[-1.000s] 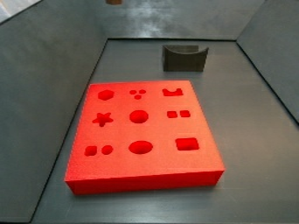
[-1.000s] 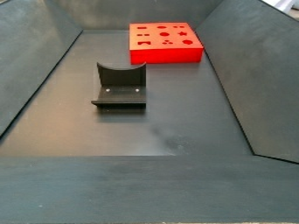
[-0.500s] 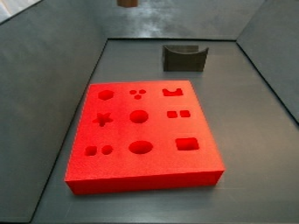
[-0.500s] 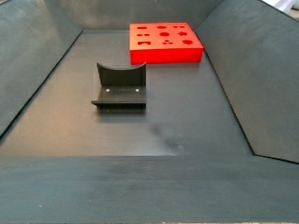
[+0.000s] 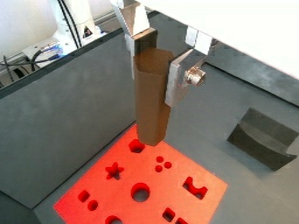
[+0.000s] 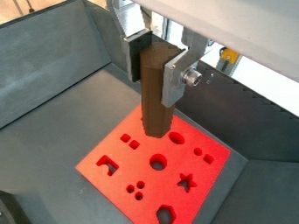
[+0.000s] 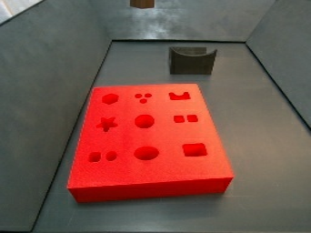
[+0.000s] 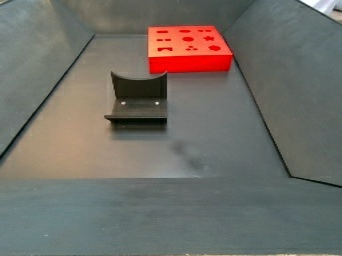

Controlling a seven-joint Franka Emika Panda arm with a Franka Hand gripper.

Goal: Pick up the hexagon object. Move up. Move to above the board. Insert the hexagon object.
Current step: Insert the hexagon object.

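Note:
My gripper [image 5: 156, 66] is shut on the hexagon object [image 5: 152, 101], a tall slim brown peg held upright between the silver fingers; both wrist views show it [image 6: 156, 92]. It hangs high above the board [image 5: 117, 188], a large flat red slab with recessed shape holes [image 6: 146, 171]. In a side view only the peg's lower tip [image 7: 142, 4] shows at the top edge, above the floor behind the board [image 7: 148, 136]. The other side view shows the board [image 8: 189, 49] at the far end, with no gripper in sight.
A dark grey U-notched block [image 7: 192, 60] stands on the floor behind the board; it also shows in the other side view [image 8: 136, 98] and in a wrist view [image 5: 264, 140]. Sloping grey walls enclose the bin floor.
The peg's tip at the top edge of the side view has shifted to the right, closer to above the board. The board and the grey block have not moved.

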